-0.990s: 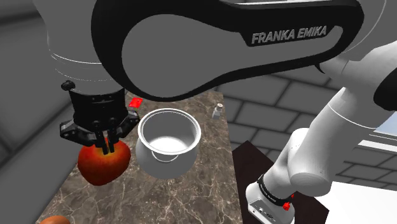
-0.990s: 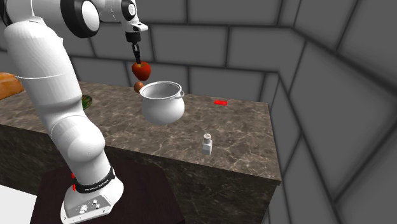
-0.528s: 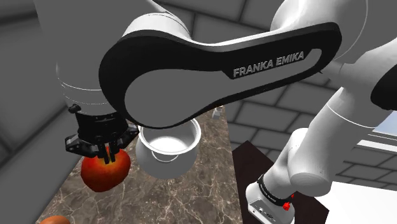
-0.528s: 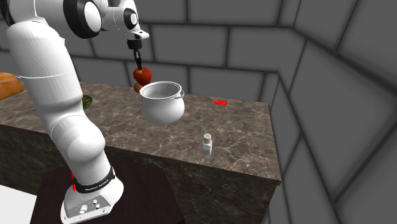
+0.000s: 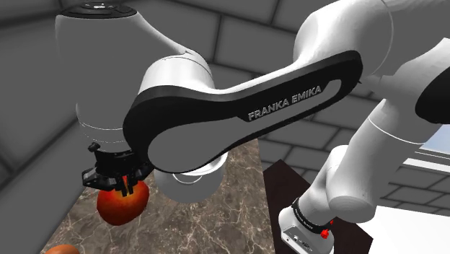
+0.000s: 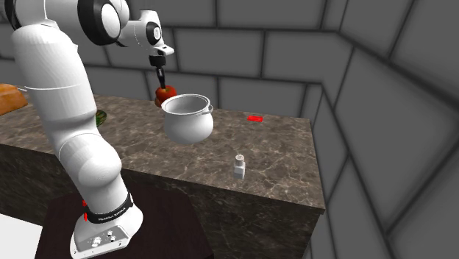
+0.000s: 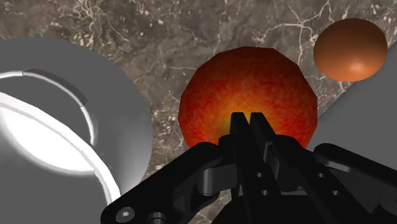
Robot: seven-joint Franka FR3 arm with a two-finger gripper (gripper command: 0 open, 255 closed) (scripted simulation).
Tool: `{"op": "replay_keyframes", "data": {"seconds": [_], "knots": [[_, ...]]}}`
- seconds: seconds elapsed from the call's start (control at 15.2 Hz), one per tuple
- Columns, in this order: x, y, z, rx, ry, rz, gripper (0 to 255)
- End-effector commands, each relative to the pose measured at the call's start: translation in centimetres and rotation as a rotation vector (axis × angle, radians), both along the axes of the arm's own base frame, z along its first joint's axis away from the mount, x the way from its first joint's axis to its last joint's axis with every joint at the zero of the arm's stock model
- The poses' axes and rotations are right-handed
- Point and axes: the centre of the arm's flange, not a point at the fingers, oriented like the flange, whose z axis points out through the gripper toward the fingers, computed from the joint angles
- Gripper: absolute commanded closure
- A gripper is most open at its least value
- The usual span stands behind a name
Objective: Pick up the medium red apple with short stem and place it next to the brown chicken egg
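Note:
A red apple [image 5: 122, 204] hangs just above the marbled counter [image 5: 216, 224], close beside the white pot [image 5: 189, 184]. My black gripper [image 5: 122, 187] is shut on the apple's top, its fingers pressed nearly together. In the wrist view the fingertips [image 7: 249, 124] sit against the apple [image 7: 248, 89], and the brown egg [image 7: 350, 49] lies on the counter a short way past it, on the side away from the pot [image 7: 57, 127]. The egg [image 5: 61, 250] also peeks in at the shoulder view's lower left. From the second exterior view the apple [image 6: 166, 93] is behind the pot's rim, under the gripper [image 6: 161, 79].
The pot [image 6: 187, 118] stands mid-counter. A small white shaker [image 6: 240, 165] sits near the counter's front edge and a small flat red item [image 6: 254, 118] lies toward the far right. An orange loaf-like thing [image 6: 11, 97] and a green item [image 6: 99, 116] lie at the left. Grey block walls surround the counter.
The gripper has come down with the apple in it, from well above the pot's rim to just over the counter beside the pot, nearer the egg.

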Motion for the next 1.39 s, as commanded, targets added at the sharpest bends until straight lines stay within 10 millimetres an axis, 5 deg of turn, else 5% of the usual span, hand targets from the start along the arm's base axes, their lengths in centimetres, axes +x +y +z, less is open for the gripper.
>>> {"op": "replay_keyframes", "data": {"seconds": [0.0,0.53,1.06,1.12,1.32], "knots": [[-0.1,0.0,-1.1,0.001,0.0,0.0,255],[-0.1,0.0,-5.2,0.001,0.0,0.0,255],[-0.1,0.0,-5.2,0.001,0.0,0.0,255],[-0.1,0.0,-5.2,0.001,0.0,0.0,0],[-0.1,0.0,-5.2,0.001,0.0,0.0,0]]}}
